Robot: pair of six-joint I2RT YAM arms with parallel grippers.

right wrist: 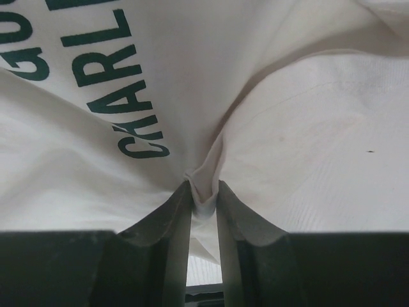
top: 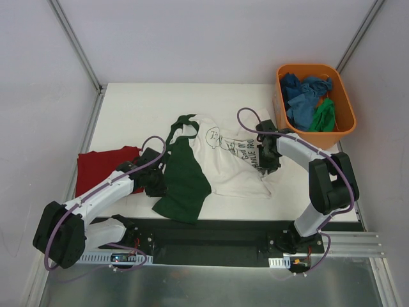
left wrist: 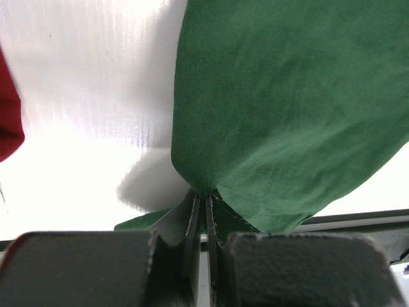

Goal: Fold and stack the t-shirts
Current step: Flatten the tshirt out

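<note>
Reaching low over the desk [top: 128, 109], your left fingers [left wrist: 191, 230] pinch the green side of the shirt [top: 230, 169], your right fingers [right wrist: 169, 220] its white fold.

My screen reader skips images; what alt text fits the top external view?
A white and green t-shirt mid-table is gripped by the left end effector on its green part and the right end effector on its white side. A dark red t-shirt lies at left; an orange tub holding blue cloth and green cloth sits far right.
</note>
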